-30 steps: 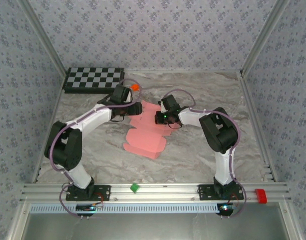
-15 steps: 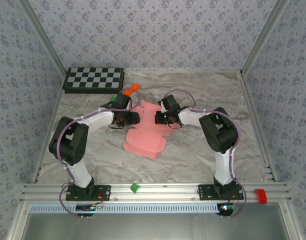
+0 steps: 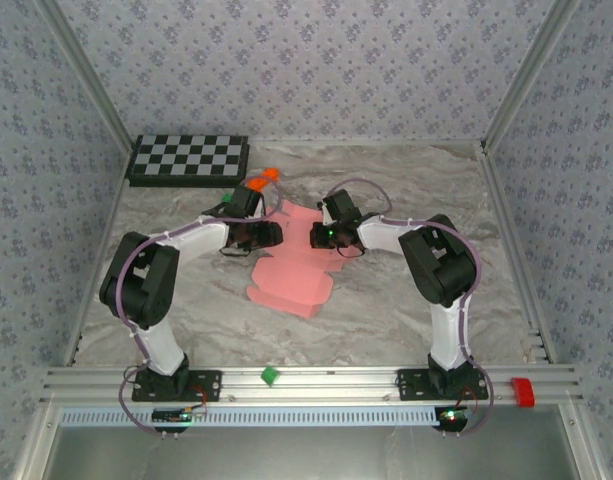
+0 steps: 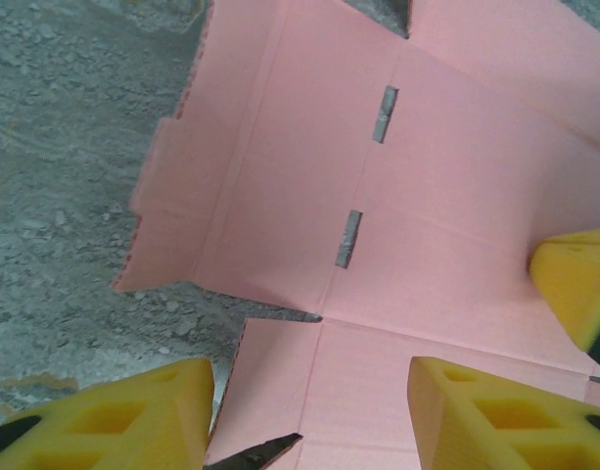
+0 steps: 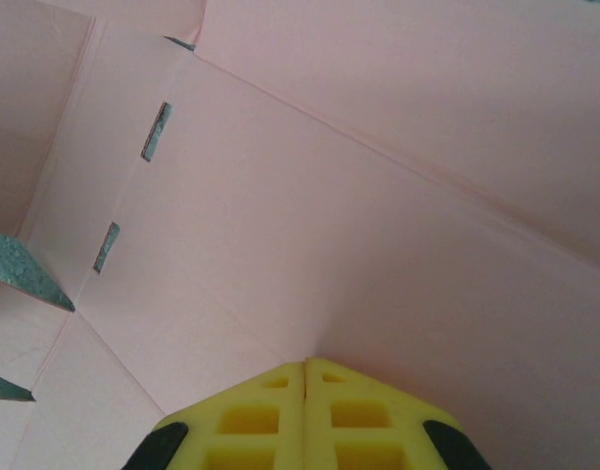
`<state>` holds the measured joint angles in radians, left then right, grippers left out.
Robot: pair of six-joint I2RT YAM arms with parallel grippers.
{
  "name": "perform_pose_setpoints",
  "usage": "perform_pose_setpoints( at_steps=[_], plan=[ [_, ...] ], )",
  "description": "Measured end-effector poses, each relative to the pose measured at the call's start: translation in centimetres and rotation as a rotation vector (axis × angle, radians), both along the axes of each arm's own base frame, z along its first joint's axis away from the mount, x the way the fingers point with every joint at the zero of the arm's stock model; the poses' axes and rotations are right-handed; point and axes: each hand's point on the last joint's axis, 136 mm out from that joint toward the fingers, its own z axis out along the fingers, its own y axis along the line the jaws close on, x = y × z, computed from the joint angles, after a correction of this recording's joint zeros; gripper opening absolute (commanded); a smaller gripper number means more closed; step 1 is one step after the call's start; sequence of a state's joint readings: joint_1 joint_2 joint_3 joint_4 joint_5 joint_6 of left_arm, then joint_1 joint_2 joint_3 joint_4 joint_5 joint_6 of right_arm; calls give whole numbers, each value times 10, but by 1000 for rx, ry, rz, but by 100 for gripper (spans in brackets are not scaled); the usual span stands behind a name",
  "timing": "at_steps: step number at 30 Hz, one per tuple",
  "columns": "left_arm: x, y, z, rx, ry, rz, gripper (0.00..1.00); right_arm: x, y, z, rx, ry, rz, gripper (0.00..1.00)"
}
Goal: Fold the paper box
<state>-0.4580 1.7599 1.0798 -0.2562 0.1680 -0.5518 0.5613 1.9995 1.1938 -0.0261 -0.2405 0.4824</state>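
From above, the box (image 3: 291, 282) is a flat pink sheet on the worktop (image 3: 406, 300), none of its walls raised yet. My left jaws sit at its far-left edge and my right jaws at its far edge, the two wrists near each other over that end. An orange block (image 3: 271, 174) lies beyond the box, close to it. With both arms crowding one end, the near half of the box is pinned by nothing. A sideways push would likely swing or slide the whole sheet on the smooth stone.

At my left wrist, the jaws are open, pads (image 4: 123, 416) spread over the box's left portion, not touching card as far as I can see. Two slots (image 4: 382, 114) run along a score line, and a small flap (image 4: 167, 211) hangs off the box's edge. If I close off the score, this thin card will probably crease in the wrong place. If I scoop too low, the pad may snag the flap and tear it.

At my right wrist, the jaws are closed, pads (image 5: 280, 421) meeting flat, with no card visibly between them, the tip down at the box's panel. I judge it to be holding the sheet down. Pressed too lightly, the box slips; too hard, it dents. I cannot tell which panel lifts here, so a tab could miss its slot.
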Motion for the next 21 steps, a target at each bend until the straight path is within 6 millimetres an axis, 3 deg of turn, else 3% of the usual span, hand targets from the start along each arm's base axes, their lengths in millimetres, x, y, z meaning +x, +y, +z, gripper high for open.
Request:
perform_pose_setpoints(
  at_steps=[21],
  plan=[
    [-13,-22,-3,-78,-1,-74,55,0,0,0,3,4,-6,1]
  ],
)
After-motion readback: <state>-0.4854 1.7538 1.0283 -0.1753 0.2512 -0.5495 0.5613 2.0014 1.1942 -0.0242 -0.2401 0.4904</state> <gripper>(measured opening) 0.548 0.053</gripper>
